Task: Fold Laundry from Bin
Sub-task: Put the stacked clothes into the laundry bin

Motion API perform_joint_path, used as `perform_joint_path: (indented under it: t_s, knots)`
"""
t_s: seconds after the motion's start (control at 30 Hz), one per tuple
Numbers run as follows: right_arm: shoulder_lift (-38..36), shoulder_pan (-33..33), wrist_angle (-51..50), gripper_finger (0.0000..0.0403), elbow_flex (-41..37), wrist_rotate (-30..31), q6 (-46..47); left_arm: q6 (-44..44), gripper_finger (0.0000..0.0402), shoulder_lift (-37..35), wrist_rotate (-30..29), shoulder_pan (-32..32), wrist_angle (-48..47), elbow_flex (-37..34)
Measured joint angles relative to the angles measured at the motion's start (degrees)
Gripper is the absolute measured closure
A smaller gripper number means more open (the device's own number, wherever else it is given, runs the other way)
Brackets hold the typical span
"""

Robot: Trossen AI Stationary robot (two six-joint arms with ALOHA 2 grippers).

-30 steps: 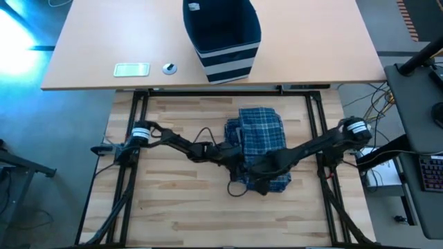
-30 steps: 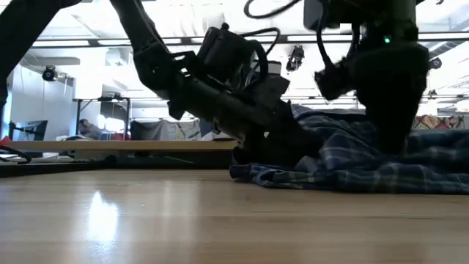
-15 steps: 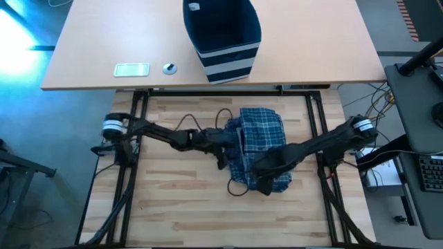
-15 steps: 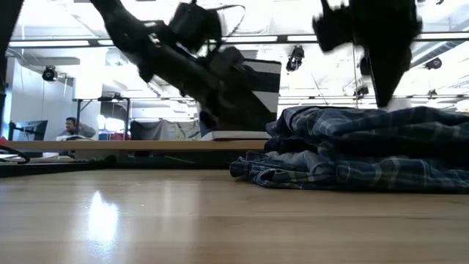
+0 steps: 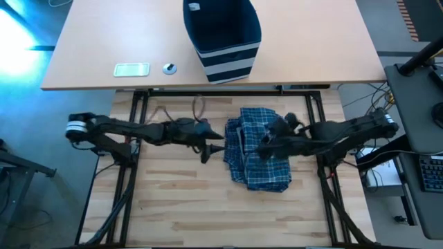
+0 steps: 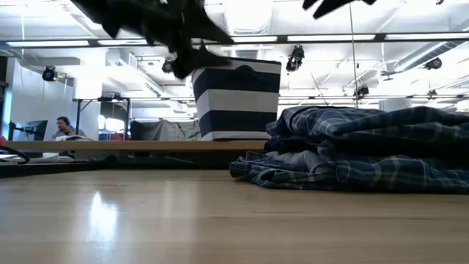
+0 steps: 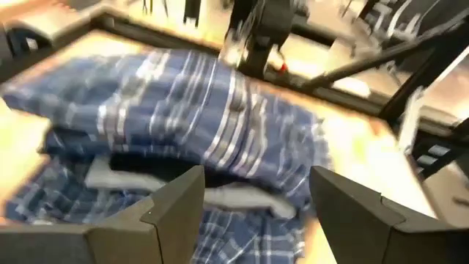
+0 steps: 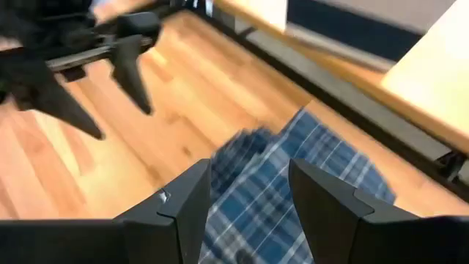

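The laundry (image 5: 258, 148) lies as a folded stack of blue-and-white plaid cloth on the wooden table, its bottom layer flat on the boards (image 6: 344, 174). In the left wrist view a pale grey layer (image 7: 242, 196) and a dark layer show between the plaid ones. My left gripper (image 5: 208, 149) hangs open just left of the stack, above the table (image 7: 256, 213). My right gripper (image 5: 267, 141) hovers open over the stack's middle (image 8: 253, 202), clear of the cloth. The navy striped bin (image 5: 221, 38) stands upright on the far table (image 6: 236, 99).
The far tan table also carries a flat pale device (image 5: 131, 69) and a small round object (image 5: 169, 68). Black frame rails (image 5: 138, 111) run along the wooden table's far and side edges. Bare boards (image 5: 173, 200) lie near and left of the stack. A person (image 6: 64, 126) sits far off in the room.
Both grippers have risen off the laundry stack. My left gripper has drawn back toward the table's left edge and up. My right gripper has gone up and toward the far side, tipping from pointing down toward level. The stack stays in place.
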Motion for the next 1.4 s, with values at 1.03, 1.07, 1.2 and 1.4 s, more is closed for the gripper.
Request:
perform_joint_path:
  t_s: [1.03,1.07,1.2,1.4]
  knots:
    - [-2.64,-29.03,31.58,0.0104,3.20,-4.50,-16.82,-6.03,0.0093,-0.18,-19.84,30.87,-52.47,50.10]
    - [-2.33,-32.71,31.69,0.0104,3.20,-7.01,-16.79,-6.08,0.0094,1.34,-19.39,32.98,-52.42,51.30]
    - [-0.36,-46.84,32.63,0.0109,3.20,-14.22,-16.79,-6.24,0.0098,8.23,-18.23,40.35,-51.71,56.47]
    - [2.16,-59.88,35.36,0.0112,3.22,-19.60,-14.91,-7.79,0.0100,21.53,-15.73,46.23,-54.58,69.88]
